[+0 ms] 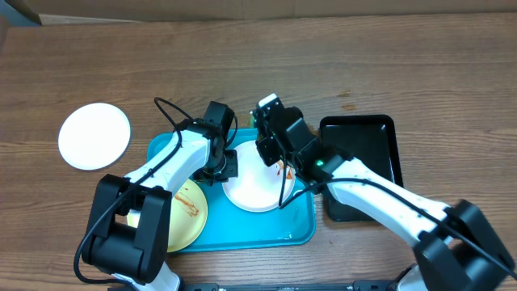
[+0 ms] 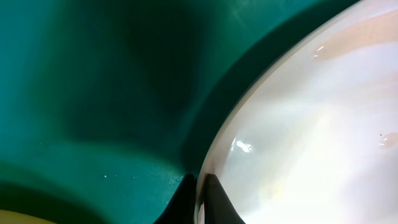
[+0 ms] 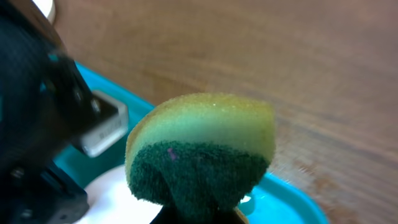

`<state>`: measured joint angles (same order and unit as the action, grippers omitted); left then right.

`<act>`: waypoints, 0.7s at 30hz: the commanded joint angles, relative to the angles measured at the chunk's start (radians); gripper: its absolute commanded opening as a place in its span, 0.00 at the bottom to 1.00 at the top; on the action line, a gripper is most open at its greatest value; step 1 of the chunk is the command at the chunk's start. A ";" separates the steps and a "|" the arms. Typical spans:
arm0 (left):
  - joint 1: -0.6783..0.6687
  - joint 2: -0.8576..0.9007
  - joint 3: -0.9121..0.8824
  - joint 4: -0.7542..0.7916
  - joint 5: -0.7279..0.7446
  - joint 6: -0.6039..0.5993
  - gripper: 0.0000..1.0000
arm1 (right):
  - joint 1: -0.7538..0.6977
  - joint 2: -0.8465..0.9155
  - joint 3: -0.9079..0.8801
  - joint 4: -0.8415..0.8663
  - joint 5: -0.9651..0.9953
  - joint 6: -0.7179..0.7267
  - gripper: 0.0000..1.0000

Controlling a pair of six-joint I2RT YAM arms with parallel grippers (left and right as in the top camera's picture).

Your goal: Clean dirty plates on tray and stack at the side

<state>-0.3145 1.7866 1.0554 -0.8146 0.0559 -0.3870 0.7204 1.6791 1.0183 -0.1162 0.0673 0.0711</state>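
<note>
The yellow and dark green sponge (image 3: 200, 146), pinched by the right gripper (image 3: 199, 213), hangs over the smeared white round plate (image 1: 250, 190). The left gripper (image 2: 198, 196) nips the plate's rim, near the turquoise plastic tray's (image 1: 250, 230) middle.

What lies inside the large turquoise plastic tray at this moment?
Two round plates: a white plate with red-brown sauce smears, and a pale yellow-green plate with a brown smear. The left arm and right arm hide parts of both and of the tray.

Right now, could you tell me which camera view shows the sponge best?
The right wrist view: the sponge fills the frame, yellow foam above green scouring pad. Overhead, the right arm hides it; the left wrist view misses it.
</note>
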 commanded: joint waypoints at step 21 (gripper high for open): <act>0.002 0.011 -0.010 0.000 -0.064 -0.020 0.04 | -0.002 0.236 0.008 0.188 0.000 0.033 0.04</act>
<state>-0.3145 1.7866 1.0554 -0.8150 0.0555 -0.3897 0.7204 1.8824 1.0161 0.0601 0.0341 0.0933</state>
